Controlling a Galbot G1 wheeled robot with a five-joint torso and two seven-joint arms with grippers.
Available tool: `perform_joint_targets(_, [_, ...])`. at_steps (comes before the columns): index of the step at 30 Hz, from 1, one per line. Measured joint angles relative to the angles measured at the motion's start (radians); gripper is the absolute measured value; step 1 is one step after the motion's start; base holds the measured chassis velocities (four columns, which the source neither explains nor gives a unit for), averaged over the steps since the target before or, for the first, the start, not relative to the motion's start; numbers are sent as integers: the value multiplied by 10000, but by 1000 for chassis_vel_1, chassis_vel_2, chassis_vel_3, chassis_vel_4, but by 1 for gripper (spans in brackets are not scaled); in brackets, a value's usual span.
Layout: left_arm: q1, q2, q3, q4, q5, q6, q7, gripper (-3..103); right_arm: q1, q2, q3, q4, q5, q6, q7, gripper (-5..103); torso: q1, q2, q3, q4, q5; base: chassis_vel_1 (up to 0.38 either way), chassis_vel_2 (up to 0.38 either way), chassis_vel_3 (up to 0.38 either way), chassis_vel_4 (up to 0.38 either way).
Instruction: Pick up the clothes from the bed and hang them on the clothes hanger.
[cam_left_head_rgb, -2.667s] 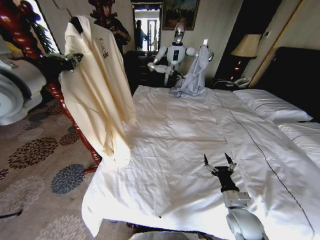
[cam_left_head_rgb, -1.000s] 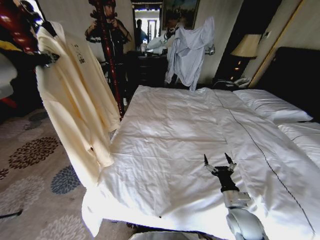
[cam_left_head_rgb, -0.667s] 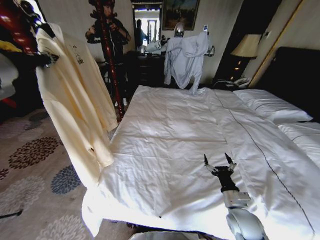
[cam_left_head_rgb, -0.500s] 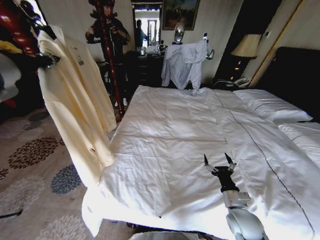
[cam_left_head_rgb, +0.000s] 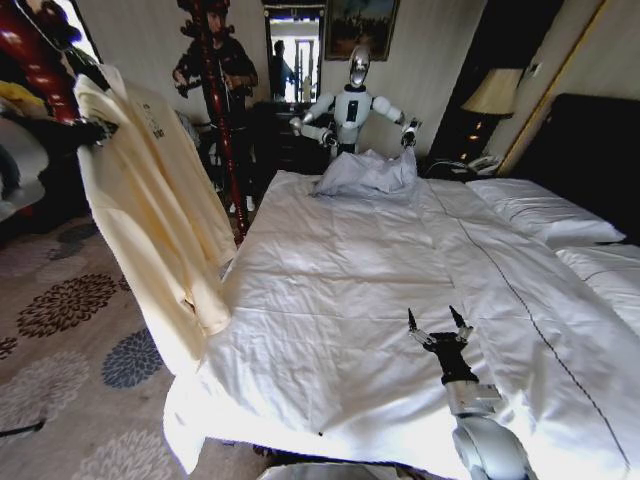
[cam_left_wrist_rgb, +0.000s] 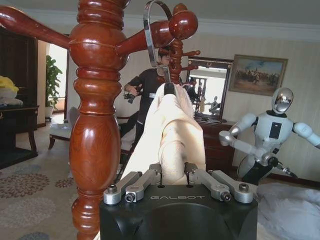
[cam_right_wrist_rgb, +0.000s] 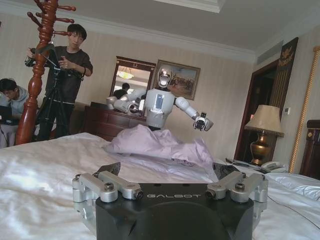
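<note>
The clothes (cam_left_head_rgb: 150, 200), a pale cream sweatshirt with a small dark chest mark, hang at the left, off the bed (cam_left_head_rgb: 340, 300). My left gripper (cam_left_head_rgb: 97, 128) is shut on the fabric near the shoulder. In the left wrist view the sweatshirt (cam_left_wrist_rgb: 175, 130) drapes over the clothes hanger (cam_left_wrist_rgb: 170, 89). The hanger's silver hook (cam_left_wrist_rgb: 148, 30) loops over a peg of the reddish-brown coat stand (cam_left_wrist_rgb: 95, 125), and my left gripper (cam_left_wrist_rgb: 174, 175) clamps the cloth below it. My right gripper (cam_left_head_rgb: 440, 325) rests open above the white sheets near the bed's front edge, holding nothing.
Another robot (cam_left_head_rgb: 350, 105) stands at the far end of the bed beside a grey garment (cam_left_head_rgb: 365, 170) lying on the sheets. A second coat stand (cam_left_head_rgb: 222, 110) has a person behind it. Pillows (cam_left_head_rgb: 540, 215) lie at the right, and patterned carpet (cam_left_head_rgb: 70, 340) covers the floor at the left.
My left gripper has carried the sweatshirt left toward the coat stand, then nearly held still. The far robot has lowered the grey garment onto the bed. My right arm has not moved.
</note>
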Motion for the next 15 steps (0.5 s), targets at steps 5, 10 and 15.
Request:
perform_joint_targets(5, [-191, -173, 289, 99, 105, 0, 13, 18, 0, 0, 0, 0, 0, 0, 0, 100, 0, 0, 0, -2, -1, 0, 0, 0, 0])
perform_joint_targets(10, [-208, -335, 403, 76, 173, 17, -10, 18, 0, 0, 0, 0, 0, 0, 0, 100, 0, 0, 0, -2, 0, 0, 0, 0, 0])
perform_joint_targets(15, [-207, -431, 424, 78, 165, 175, -241, 18, 0, 0, 0, 0, 0, 0, 0, 100, -1, 0, -1, -2, 2, 0, 0, 0, 0])
